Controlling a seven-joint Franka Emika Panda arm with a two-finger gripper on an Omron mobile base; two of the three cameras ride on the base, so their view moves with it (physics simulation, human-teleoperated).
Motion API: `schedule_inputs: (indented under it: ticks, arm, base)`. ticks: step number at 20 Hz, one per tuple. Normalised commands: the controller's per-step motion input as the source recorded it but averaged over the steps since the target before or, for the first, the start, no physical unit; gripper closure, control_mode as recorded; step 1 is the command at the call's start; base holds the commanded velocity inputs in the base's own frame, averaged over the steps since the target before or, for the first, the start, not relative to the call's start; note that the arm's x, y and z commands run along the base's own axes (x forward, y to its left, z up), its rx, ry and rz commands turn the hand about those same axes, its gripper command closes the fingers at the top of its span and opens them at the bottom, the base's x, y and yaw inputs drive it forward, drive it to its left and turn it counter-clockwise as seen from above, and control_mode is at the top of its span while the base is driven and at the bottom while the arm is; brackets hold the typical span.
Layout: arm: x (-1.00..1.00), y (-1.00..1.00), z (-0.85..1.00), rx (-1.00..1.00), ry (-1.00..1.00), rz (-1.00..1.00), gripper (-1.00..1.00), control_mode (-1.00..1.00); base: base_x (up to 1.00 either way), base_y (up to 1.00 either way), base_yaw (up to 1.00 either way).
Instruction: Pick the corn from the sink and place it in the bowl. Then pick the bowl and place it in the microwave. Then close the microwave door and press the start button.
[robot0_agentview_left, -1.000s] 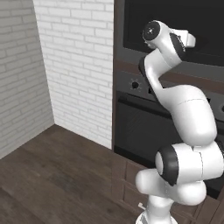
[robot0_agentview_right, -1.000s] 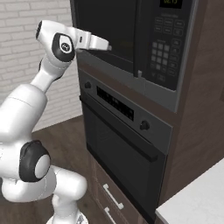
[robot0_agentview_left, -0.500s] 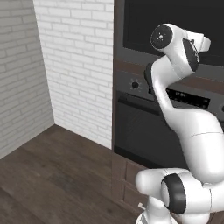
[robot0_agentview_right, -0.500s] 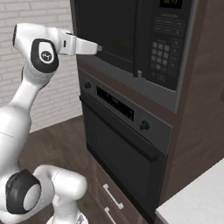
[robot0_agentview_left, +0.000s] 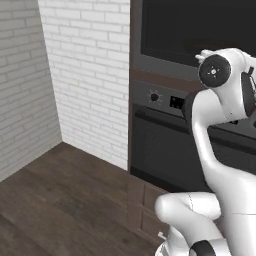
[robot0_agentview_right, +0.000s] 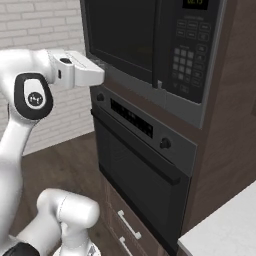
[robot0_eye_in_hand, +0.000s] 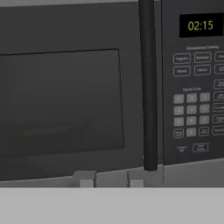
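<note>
While your pincer (robot0_eye_in_hand: 111, 180) points straight at the built-in dark grey microwave (robot0_agentview_right: 165, 45), its two small finger tips rise side by side at six o'clock in the hand view, with a modest gap between them and nothing held; whether they are spreading or pressing together you cannot tell from here. Directly beyond them lies the large flat black microwave door (robot0_eye_in_hand: 65, 96) with its dark glass window, and it looks shut flush against the front. A tall black vertical handle bar (robot0_eye_in_hand: 148, 83) stands just right of centre, its long axis running twelve to six. At three o'clock from that bar sits the dark keypad panel (robot0_eye_in_hand: 194, 96), with a yellow-green clock display (robot0_eye_in_hand: 200, 25) at two o'clock and the lowest buttons at about four o'clock.

That is the relation your next move turns on: the start button should lie to the pincer's right and slightly up, beyond the handle, so you would shift toward three o'clock before pressing in. Which key is start is too small to read.

Below the microwave sits the black oven (robot0_agentview_right: 140, 165).
</note>
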Motion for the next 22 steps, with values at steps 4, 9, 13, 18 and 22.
schedule_inputs:
  ticks: [4,9,13,18,22]
  arm:
    - [-0.99,-0.44,-0.07,0.0,0.0,0.0,1.0,-1.0]
    - [-0.73,-0.46,-0.13,0.0,0.0,0.01,1.0,-1.0]
    - [-0.41,-0.5,-0.01,0.0,0.0,0.05,1.0,-1.0]
    - [-0.01,-0.38,0.0,0.0,-0.01,0.04,1.0,-1.0]
    - [0.01,-0.21,0.0,0.02,-0.09,0.03,1.0,-1.0]
  base:
    - [0.0,0.0,0.0]
    - [0.0,0.0,0.0]
    - [0.0,0.0,0.0]
    - [0.0,0.0,0.0]
    - [0.0,0.0,0.0]
